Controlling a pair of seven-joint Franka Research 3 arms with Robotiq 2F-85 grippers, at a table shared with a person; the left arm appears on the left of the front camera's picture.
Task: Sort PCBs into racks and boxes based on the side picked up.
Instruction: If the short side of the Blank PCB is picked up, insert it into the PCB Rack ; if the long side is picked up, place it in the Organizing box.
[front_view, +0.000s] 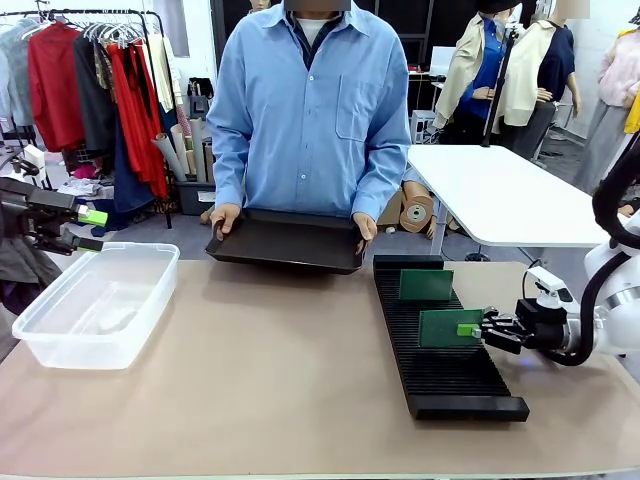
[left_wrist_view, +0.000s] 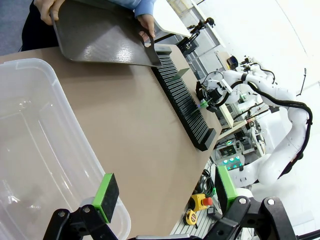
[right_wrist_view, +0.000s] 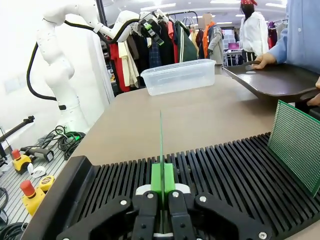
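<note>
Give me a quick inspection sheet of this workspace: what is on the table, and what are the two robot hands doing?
Surface: tan table, bare in the middle.
Job's things: two PCBs upright in the black rack, near PCB, far PCB; clear box, no boards seen in it.
Clutter: black tray held by the person.
End effectors: right end effector shut on the near PCB; left end effector open over the box.
Cables: bundle beside the table.
Surroundings: clothes rails, white table.

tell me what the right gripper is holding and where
The right gripper is shut on a PCB, pinching its near edge as it stands upright in the rack.
</note>
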